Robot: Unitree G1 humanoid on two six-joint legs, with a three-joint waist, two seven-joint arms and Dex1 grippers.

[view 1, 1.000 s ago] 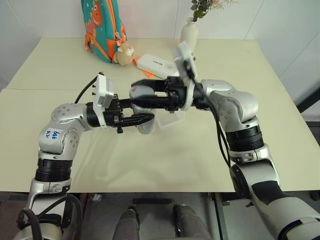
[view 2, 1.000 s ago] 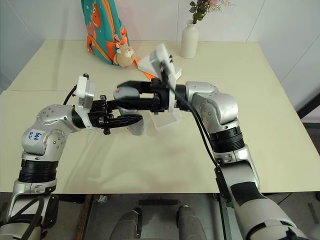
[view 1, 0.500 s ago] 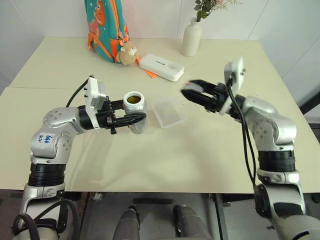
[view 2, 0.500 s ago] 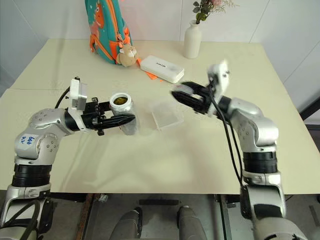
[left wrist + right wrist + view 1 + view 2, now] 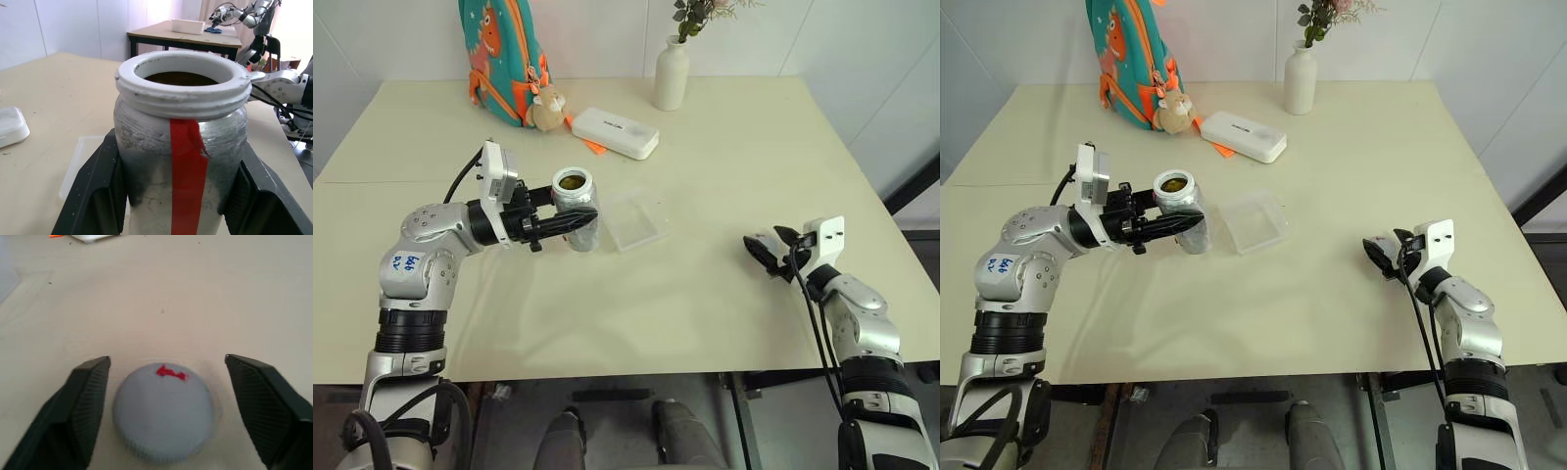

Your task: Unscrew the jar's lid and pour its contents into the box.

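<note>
The jar [image 5: 578, 204], silvery with a red stripe [image 5: 186, 176], is held upright well above the table, and my left gripper [image 5: 587, 218] is shut on its body. Its mouth is uncovered, and brownish contents [image 5: 572, 181] show inside. The clear plastic box [image 5: 637, 218] lies on the table just right of the jar. Far to the right, well back from the table's front edge, my right gripper [image 5: 167, 358] stands open. The grey lid [image 5: 164, 411] with its red mark lies flat on the table between the fingers [image 5: 88, 396], a small gap on each side.
At the back stand a teal and orange backpack [image 5: 504, 54] with a plush toy [image 5: 546, 110], a white oblong case [image 5: 615, 132] and a white vase [image 5: 672, 73]. The table's right edge [image 5: 862, 186] runs close to my right arm.
My right arm carried the lid from above the jar, to the right and down to the table, then opened and let it go. The left gripper kept hold of the jar.
</note>
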